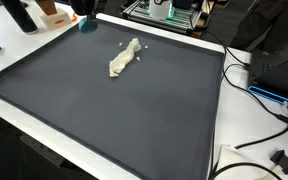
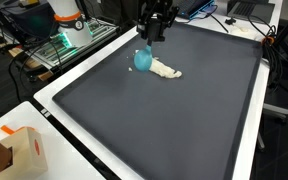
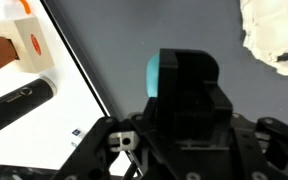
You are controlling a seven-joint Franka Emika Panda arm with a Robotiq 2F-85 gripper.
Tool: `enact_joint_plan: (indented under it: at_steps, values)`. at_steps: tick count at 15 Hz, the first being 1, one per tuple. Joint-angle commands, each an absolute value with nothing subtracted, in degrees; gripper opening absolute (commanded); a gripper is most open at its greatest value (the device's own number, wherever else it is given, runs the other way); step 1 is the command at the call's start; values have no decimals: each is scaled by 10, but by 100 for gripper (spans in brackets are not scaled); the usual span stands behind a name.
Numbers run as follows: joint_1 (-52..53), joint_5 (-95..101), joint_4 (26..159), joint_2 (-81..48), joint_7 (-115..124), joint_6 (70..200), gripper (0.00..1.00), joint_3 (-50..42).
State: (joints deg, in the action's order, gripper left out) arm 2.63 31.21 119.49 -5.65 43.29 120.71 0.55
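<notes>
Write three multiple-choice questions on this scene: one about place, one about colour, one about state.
1. Where does the white cloth lie? A on the dark mat; B on a chair; C on a shelf.
2. What colour is the object nearest the gripper? A red; B teal; C yellow.
3. How is the cloth? A folded flat; B hanging; C crumpled.
Answers: 1 A, both exterior views show it on the mat; 2 B, the teal object shows right below the gripper; 3 C, it lies bunched up.
</notes>
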Motion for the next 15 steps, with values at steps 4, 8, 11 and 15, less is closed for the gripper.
enact_joint_plan:
  at_steps: [4,8,11,15]
  values:
    - [62,422,1146,-129,583,1081,25,4]
    - [75,423,1121,-169,594,1034,25,5]
    - [82,421,1103,-196,591,1011,25,4]
    - [90,419,1083,-226,581,1001,25,4]
